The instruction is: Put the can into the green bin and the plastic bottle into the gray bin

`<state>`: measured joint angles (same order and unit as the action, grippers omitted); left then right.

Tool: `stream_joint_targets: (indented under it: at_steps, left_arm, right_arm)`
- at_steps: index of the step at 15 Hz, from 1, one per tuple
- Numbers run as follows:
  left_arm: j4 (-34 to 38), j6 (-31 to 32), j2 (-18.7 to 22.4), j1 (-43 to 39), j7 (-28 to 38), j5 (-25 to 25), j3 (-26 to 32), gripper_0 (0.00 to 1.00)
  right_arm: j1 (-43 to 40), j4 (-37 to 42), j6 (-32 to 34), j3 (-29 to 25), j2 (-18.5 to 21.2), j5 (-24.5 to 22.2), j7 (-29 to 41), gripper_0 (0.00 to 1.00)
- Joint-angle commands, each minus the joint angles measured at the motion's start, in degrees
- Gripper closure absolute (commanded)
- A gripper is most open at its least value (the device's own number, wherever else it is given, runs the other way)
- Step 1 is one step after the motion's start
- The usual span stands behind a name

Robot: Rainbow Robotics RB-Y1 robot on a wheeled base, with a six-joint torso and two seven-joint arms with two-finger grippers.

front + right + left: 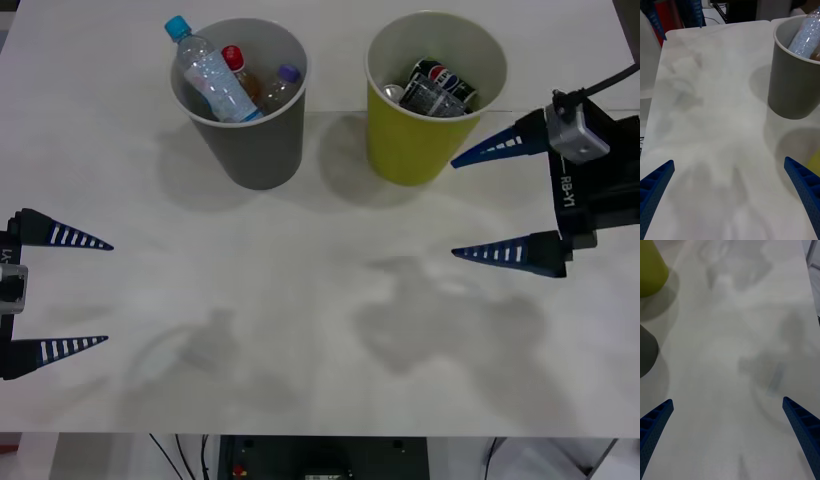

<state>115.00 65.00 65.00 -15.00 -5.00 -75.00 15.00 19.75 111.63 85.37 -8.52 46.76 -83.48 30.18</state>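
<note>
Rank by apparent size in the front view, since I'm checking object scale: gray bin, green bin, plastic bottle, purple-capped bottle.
1. gray bin and green bin: look alike, unranked.
2. plastic bottle.
3. purple-capped bottle, though it is mostly hidden inside the bin.

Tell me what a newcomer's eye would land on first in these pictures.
First, the two bins at the table's far side: the gray bin on the left, with the plastic bottle poking out beside two other bottles, and the green bin on the right holding cans. Next, the open blue fingers of the left gripper and the right gripper, both empty.
</note>
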Motion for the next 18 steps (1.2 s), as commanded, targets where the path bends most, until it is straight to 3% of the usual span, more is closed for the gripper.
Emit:
stream_joint_targets:
  at_steps: [1, 9, 18]
  left_arm:
    - [0.00, 0.00, 0.00, 0.00, 0.00, 0.00, 0.00, 0.00]
    - [0.00, 0.00, 0.00, 0.00, 0.00, 0.00, 0.00, 0.00]
    - [0.00, 0.00, 0.00, 0.00, 0.00, 0.00, 0.00, 0.00]
  right_arm:
    - [-5.51, 0.08, 2.96, -4.40, 0.00, 1.13, -6.10, 0.00]
    - [-18.08, -0.01, 4.63, -12.05, 0.00, 1.83, -19.90, 0.00]
    - [-20.63, -0.01, 4.63, -12.75, 0.00, 2.27, -21.21, 0.00]
